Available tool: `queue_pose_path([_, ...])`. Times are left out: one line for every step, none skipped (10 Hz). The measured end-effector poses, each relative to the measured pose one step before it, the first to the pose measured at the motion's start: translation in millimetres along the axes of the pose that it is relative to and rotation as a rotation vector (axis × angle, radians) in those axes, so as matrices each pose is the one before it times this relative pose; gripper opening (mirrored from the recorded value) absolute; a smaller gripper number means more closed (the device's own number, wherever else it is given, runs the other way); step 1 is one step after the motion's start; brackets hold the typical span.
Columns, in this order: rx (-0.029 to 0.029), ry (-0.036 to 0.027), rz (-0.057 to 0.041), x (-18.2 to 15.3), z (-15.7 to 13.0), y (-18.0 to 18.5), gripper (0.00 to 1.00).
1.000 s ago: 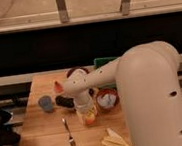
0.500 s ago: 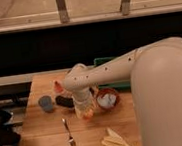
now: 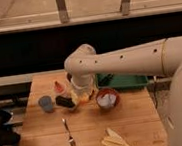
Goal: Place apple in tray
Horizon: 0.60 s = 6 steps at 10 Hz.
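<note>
The apple [image 3: 80,97], orange-yellow, sits between the fingers of my gripper [image 3: 81,95], which is shut on it and points down well above the wooden table. The white arm reaches in from the right and bends over this spot. The green tray [image 3: 126,81] lies at the table's back edge, right of the gripper and partly hidden behind the arm. The apple is outside the tray, a short way to its left.
A reddish-brown bowl [image 3: 108,98] with something white inside stands right of the gripper. A red-orange wedge [image 3: 59,86], a grey-blue cup [image 3: 45,102] and a black object [image 3: 64,102] lie to its left. A fork [image 3: 68,133] and a banana peel [image 3: 116,141] lie nearer the front.
The gripper has risen with the apple in it, moving up and away from the table's middle. The arm has swung higher across the view.
</note>
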Motion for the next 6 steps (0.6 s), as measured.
queue_pose_path([-0.00602,-0.05715,0.04295,-19.14,-21.86,-18.33,0.0])
queue_pose_path([-0.00377,-0.03474,0.02703,-13.91,-14.24,-10.66,0.0])
queue_pose_path([-0.00261,-0.03584,0.0369,-16.33,-14.02,-13.43,0.0])
queue_pose_path([-0.00078,-0.03551,0.04539,-18.3,-11.67,-16.08,0.0])
queue_pose_path([-0.00071,-0.01666,0.03319,-12.24,-4.94,-10.24,0.0])
queue_pose_path([0.00113,-0.01651,0.05312,-17.8,-6.07,-16.05,0.0])
